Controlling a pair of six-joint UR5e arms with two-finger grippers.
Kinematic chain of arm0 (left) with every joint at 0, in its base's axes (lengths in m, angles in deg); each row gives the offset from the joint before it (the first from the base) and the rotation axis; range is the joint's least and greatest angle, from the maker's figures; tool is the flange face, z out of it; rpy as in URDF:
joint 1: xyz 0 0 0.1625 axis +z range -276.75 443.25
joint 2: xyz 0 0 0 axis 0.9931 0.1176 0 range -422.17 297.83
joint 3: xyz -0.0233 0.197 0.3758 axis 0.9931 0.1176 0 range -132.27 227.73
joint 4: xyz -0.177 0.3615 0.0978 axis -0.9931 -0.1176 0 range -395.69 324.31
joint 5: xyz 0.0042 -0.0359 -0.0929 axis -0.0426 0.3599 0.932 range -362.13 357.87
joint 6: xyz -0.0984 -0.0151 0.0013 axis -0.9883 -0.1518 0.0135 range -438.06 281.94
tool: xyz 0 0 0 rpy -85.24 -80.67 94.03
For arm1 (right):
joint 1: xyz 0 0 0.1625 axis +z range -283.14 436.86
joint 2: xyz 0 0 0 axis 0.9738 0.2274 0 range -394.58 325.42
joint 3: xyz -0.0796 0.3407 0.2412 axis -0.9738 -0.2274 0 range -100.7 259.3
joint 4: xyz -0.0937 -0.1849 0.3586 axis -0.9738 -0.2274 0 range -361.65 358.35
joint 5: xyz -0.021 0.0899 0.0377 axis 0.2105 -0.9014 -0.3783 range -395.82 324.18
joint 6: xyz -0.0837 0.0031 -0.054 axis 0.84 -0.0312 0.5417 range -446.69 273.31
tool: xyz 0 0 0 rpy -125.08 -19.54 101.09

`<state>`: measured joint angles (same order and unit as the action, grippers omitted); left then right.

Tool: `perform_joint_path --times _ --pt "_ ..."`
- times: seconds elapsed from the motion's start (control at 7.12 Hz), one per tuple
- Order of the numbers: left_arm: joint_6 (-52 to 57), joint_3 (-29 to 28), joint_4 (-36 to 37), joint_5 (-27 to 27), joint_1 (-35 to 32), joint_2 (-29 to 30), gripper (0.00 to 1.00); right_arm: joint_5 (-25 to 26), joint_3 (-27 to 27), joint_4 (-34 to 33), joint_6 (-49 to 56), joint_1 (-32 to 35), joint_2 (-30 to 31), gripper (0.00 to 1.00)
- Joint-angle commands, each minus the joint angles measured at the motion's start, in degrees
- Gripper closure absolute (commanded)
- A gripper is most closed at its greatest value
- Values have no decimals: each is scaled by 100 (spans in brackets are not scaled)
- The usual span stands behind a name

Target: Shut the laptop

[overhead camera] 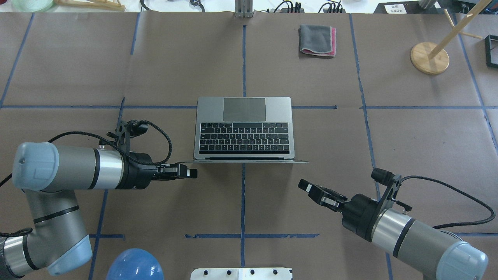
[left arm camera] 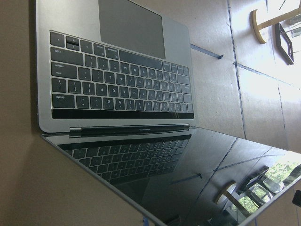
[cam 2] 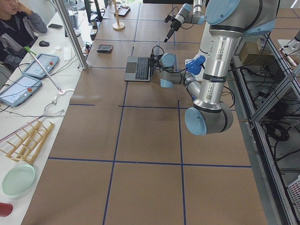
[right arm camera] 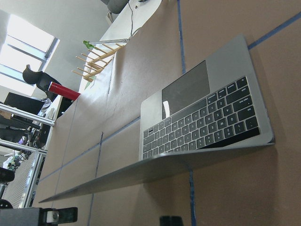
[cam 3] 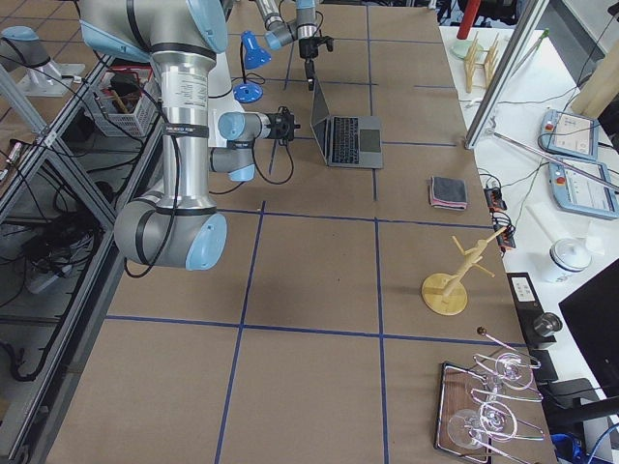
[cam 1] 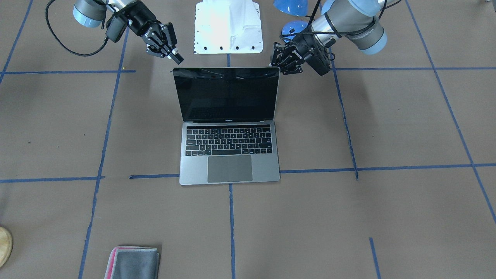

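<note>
The laptop (overhead camera: 244, 130) stands open in the middle of the table, its keyboard facing away from the robot and its black screen (cam 1: 226, 94) upright. It also shows in both wrist views (left arm camera: 122, 94) (right arm camera: 207, 117). My left gripper (overhead camera: 192, 172) is shut and empty, just behind the lid's edge on the robot's left. In the front view it (cam 1: 277, 60) is right beside the screen's top corner. My right gripper (overhead camera: 307, 188) is shut and empty, behind the lid on the other side and a little apart from it. In the front view it (cam 1: 176, 55) is near the other top corner.
A folded grey-and-pink cloth (overhead camera: 317, 40) lies at the far side. A wooden stand (overhead camera: 429, 58) is at the far right. A blue dome (overhead camera: 134, 265) and a white base plate (cam 1: 228, 27) are near the robot's base. An operator (cam 2: 16, 28) sits beyond the table.
</note>
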<state>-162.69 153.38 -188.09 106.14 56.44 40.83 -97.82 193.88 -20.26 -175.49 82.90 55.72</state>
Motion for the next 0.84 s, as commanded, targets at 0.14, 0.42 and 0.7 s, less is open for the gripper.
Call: perform_joint_path --times 0.14,0.42,0.7 --pt "-1 9 0 -7 0 0 100 144 -32 -73 11 160 -153 97" --pt "-1 9 0 -77 -9 0 100 144 -50 -81 11 265 -162 97" --pt "-1 0 8 -139 -70 0 100 144 -67 -195 11 318 -197 97"
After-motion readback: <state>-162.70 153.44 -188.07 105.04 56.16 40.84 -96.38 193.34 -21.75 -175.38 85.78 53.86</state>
